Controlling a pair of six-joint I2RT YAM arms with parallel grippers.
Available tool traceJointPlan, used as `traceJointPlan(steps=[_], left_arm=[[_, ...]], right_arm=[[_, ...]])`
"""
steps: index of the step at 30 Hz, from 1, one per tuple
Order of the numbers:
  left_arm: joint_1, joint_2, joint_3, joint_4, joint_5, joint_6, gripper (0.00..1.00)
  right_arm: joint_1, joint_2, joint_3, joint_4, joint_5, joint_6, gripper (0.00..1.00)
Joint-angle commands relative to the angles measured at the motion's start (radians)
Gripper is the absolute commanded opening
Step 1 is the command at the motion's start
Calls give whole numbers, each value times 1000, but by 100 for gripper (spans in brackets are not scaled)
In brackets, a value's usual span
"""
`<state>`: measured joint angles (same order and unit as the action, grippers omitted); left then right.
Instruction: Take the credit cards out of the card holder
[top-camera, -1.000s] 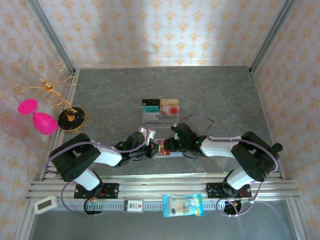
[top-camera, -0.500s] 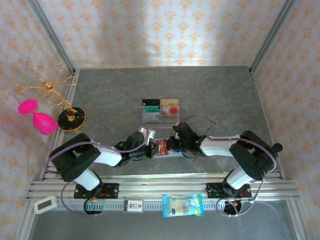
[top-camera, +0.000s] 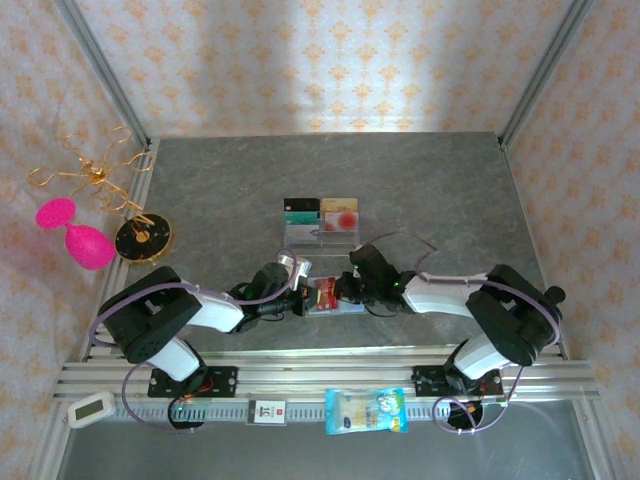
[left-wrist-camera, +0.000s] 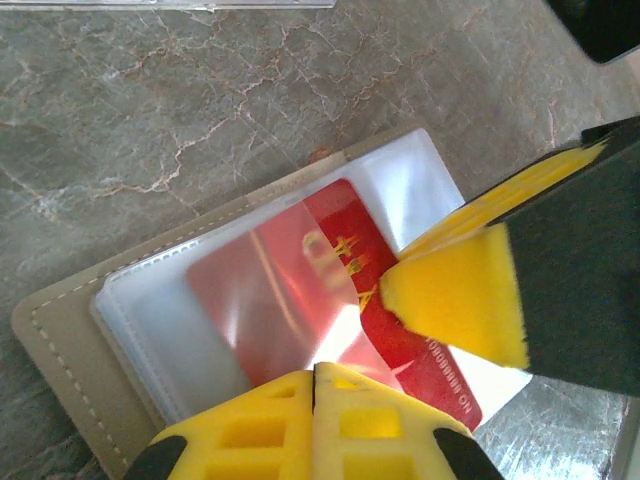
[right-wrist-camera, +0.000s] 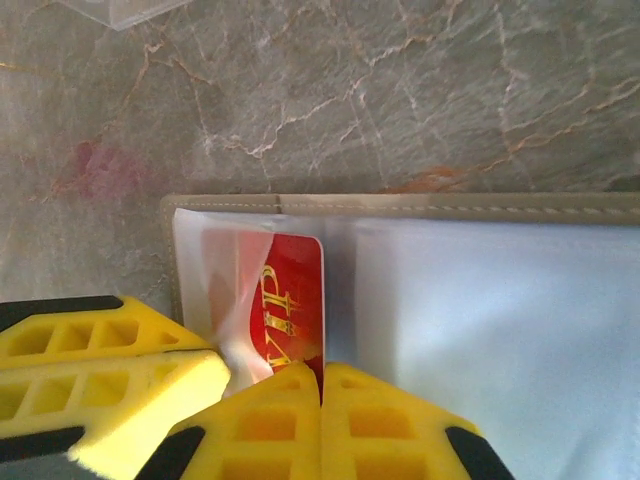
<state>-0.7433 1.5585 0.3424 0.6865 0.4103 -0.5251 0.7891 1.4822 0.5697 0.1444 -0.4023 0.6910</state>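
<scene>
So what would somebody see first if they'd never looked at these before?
Probably the two arms meeting nose to nose near the front of the table: the left gripper and right gripper, both shut, have their yellow tips on the open card holder, where a shiny red card sits in a clear pocket. Next, the bright pink thing and gold wire stand at the far left.

We identify the left arm (top-camera: 190, 310) and right arm (top-camera: 460, 298) by black joint housings, white links and thin purple cables (top-camera: 400, 232) looped alongside. The left gripper (left-wrist-camera: 315, 372) and right gripper (right-wrist-camera: 322, 372) carry yellow fingers (left-wrist-camera: 250, 430) with square grid recesses, black-backed.
</scene>
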Motion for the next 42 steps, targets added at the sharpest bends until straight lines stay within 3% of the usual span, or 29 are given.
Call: traceJointPlan(steps=[1, 17, 26, 30, 36, 42], left_arm=[[8, 22, -39, -64, 11, -8, 0], [12, -15, -33, -42, 31, -13, 0], [22, -194, -38, -27, 18, -36, 4], [35, -304, -79, 119, 47, -69, 17], [41, -371, -149, 400, 57, -164, 30], [49, -393, -198, 566, 51, -249, 34]], right_arm=[[-8, -49, -2, -79, 100, -60, 0], [-16, -243, -116, -85, 147, -152, 0], [-16, -447, -141, -63, 154, -220, 0], [-17, -522, -164, 55, 99, -199, 0], [-17, -529, -163, 251, 3, -128, 0], [-16, -510, -148, 391, -66, -59, 0]])
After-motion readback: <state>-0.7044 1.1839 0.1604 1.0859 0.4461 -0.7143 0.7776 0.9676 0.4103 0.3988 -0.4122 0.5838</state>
